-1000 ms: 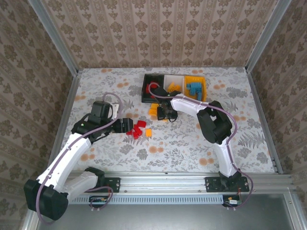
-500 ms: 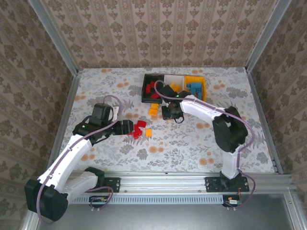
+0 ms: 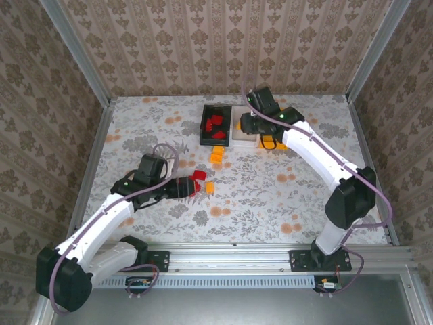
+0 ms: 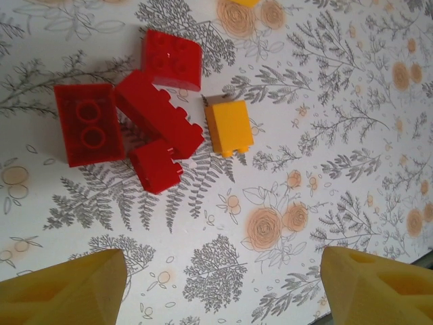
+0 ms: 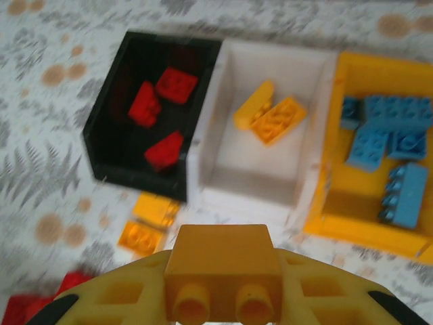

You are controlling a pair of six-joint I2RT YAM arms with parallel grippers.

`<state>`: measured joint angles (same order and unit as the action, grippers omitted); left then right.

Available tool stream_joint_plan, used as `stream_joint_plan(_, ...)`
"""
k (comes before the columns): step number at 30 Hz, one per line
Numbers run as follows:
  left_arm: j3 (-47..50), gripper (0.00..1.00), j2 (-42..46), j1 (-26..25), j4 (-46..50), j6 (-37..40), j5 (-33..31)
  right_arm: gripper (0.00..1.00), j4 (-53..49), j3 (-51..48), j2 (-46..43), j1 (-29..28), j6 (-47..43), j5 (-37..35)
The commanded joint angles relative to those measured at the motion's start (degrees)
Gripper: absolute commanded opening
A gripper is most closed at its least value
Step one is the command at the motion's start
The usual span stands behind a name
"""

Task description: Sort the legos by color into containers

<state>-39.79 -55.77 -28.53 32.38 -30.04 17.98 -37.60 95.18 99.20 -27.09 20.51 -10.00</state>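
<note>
This is a robot test cell dressed up to look homely. Its walls (image 3: 223,40) are papered in brown damask and meet at bare aluminium posts (image 3: 76,54). The tabletop (image 3: 270,196) is covered by a floral printed sheet. A left arm (image 3: 101,220) and a right arm (image 3: 318,152), both white, are bolted to a slotted metal rail (image 3: 230,256) along the near edge.

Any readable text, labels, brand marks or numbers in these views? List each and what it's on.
None readable in any view.
On the red bricks and loose orange brick, left wrist view: in focus, no lettering visible.
On the black tray, white tray, yellow-orange tray: no labels.
On the held orange brick in the right gripper: blurred, nothing legible.
On the left arm, right arm, front rail: no marks legible.
</note>
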Motion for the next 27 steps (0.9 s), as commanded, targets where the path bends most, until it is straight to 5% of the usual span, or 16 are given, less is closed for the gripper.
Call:
stream_joint_plan(1,0.5,0.77,-0.4,-1.0,-1.6,-1.9,0.1,0.34,5.7,1.9,6.9,2.5,-2.8,-2.7)
stream_joint_plan(8,1.2,0.78,-3.3,-6.3,-2.8,-2.8,-2.1,0.33,0.8,17.0,24.1,6.5,1.3,4.6)
stream_joint_plan(14,1.2,0.78,-6.8,-9.6,-4.7,-3.4,-3.9,0.37,-0.6,21.4,29.3,6.5,1.9,5.5)
stream_joint_plan(19,-0.5,0.79,-10.5,-11.3,-5.4,-2.9,-4.2,0.63,-1.7,22.1,29.6,6.6,1.6,5.7)
stream_joint_plan(27,-5.7,0.79,-18.1,-15.6,-5.8,-3.1,-7.2,0.68,-1.2,16.6,20.5,6.5,3.7,10.0)
